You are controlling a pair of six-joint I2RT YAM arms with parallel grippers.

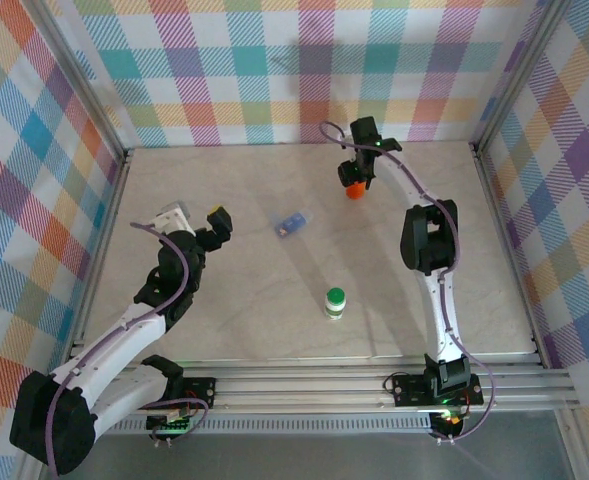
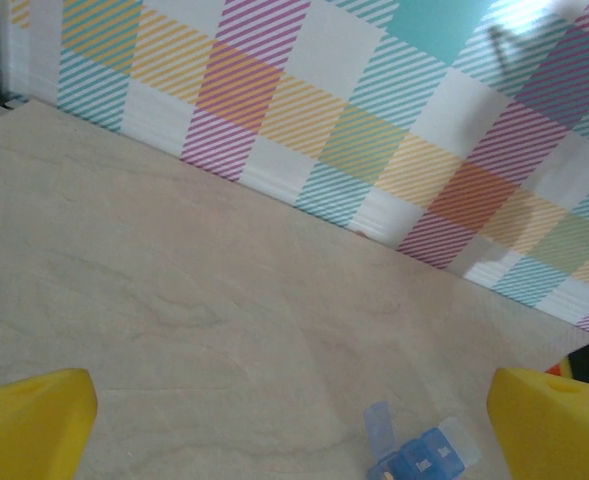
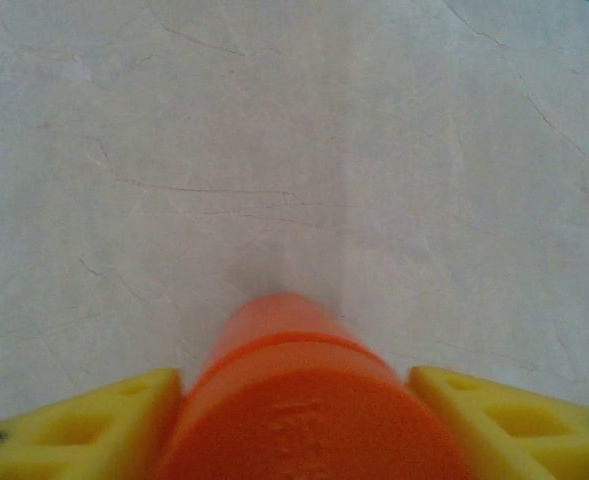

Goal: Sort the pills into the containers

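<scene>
An orange pill bottle (image 1: 354,190) stands upright on the far right part of the table. My right gripper (image 1: 357,176) is right over it. In the right wrist view the bottle's cap (image 3: 304,420) sits between the yellow fingertips (image 3: 84,430), with a thin gap at the right one, so the jaws stand open around it. A blue pill organiser (image 1: 292,224) with one lid flipped up lies mid-table; it also shows low in the left wrist view (image 2: 421,460). My left gripper (image 1: 217,222) hovers wide open to its left, holding nothing. Some pills show in the organiser's open compartment.
A white bottle with a green cap (image 1: 335,302) stands nearer the front, between the two arms. Plaid walls (image 1: 274,70) close in the table at the back and on both sides.
</scene>
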